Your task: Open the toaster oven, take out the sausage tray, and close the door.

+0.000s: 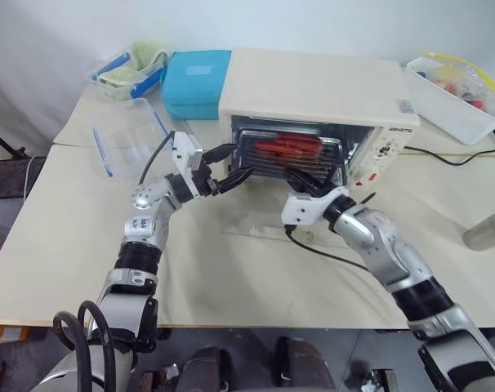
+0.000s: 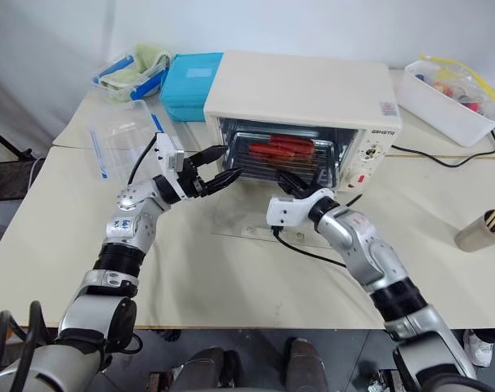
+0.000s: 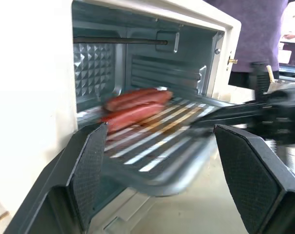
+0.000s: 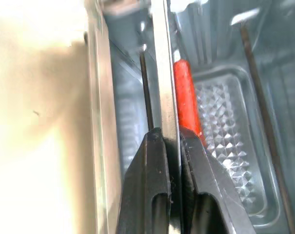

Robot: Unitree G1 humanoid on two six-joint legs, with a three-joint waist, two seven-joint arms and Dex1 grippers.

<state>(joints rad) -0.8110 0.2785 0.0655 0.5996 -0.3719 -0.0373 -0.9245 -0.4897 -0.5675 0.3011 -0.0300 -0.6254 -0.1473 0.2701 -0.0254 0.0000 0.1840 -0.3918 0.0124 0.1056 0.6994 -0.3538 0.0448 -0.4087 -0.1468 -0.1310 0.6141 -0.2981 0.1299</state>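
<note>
the right tool (image 4: 171, 139) pinches the front rim of the sausage tray (image 1: 290, 155), which sits partly out of the toaster oven (image 1: 313, 90). the left tool (image 1: 231, 165) is spread wide just beside the tray's left corner, above the lowered door (image 2: 247, 214).

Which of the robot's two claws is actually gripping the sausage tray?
The right gripper: its fingers pinch the rim of the sausage tray. The left gripper hangs open beside the tray's left corner.

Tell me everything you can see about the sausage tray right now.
The sausage tray is a shallow silver metal tray with a wire rack carrying red-brown sausages. It sits level, partly slid out of the open toaster oven, its front edge past the opening. The right claw is shut on its front rim. The left claw is open at its left corner, not gripping.
</note>
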